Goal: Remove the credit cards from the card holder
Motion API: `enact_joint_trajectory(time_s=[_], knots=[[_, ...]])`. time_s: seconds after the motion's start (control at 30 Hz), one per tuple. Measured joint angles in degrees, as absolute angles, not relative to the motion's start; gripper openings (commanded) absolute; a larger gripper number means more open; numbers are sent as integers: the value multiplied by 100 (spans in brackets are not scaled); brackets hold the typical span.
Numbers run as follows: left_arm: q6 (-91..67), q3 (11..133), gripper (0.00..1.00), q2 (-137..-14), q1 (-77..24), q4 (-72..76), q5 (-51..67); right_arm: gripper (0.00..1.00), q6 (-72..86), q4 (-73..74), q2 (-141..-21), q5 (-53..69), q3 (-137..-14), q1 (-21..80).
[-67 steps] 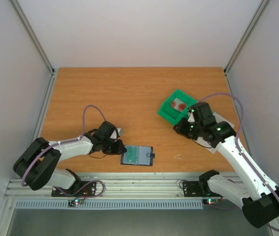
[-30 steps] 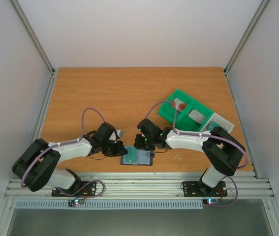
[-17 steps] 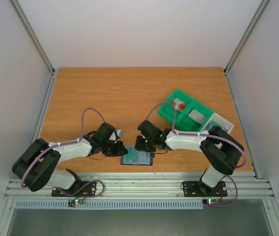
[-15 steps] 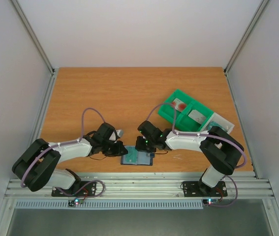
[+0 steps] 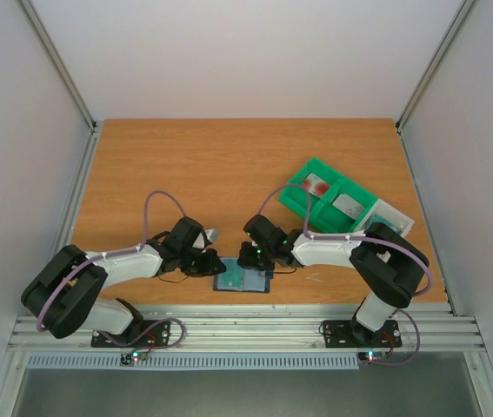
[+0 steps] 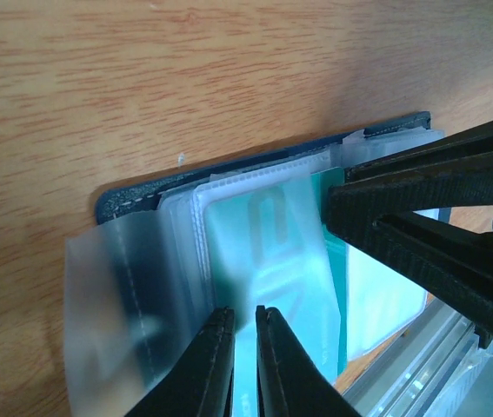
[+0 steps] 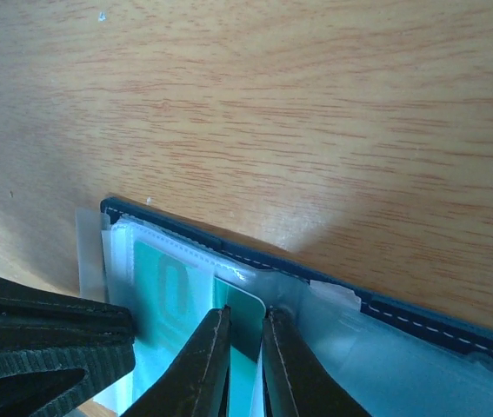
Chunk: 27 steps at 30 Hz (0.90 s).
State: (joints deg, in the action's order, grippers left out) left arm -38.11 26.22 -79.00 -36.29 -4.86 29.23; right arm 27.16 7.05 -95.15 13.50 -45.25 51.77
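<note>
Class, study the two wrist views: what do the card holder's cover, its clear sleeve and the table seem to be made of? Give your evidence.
Card holder cover: likely faux leather or fabric, matte slate-blue, with pale stitching along its edge. Clear sleeve: thin flexible plastic, glossy and see-through. Table: wood or wood-look laminate, with visible grain lines.

The card holder point(image 5: 243, 279) lies open at the middle of the worktop's point(image 5: 229, 165) near edge. The left gripper point(image 6: 243, 317) is at its left side. The right gripper point(image 7: 246, 320) is at its far edge, on a credit card point(image 7: 243, 303) tucked inside. The tray point(image 5: 296, 207), well apart towards the right edge, holds more credit cards point(image 5: 316, 185).
</note>
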Motion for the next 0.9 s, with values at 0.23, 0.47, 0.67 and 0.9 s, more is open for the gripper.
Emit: enact_joint_trajectory(time_s=[0.23,0.47,0.67,0.9], knots=[[-3813,2622,10,-7900,-3627,-486,2923,8,2724,666,-9542,1358,-4525,5177],[-3809,2620,15,-7900,-3629,-478,2928,1,2731,674,-9531,1295,-4525,5175],[-3809,2617,17,-7878,-3629,-462,2930,1,2716,657,-9426,1288,-4493,5177],[-3793,2613,17,-7872,-3629,-456,2917,1,2696,666,-9343,1249,-4471,5177]])
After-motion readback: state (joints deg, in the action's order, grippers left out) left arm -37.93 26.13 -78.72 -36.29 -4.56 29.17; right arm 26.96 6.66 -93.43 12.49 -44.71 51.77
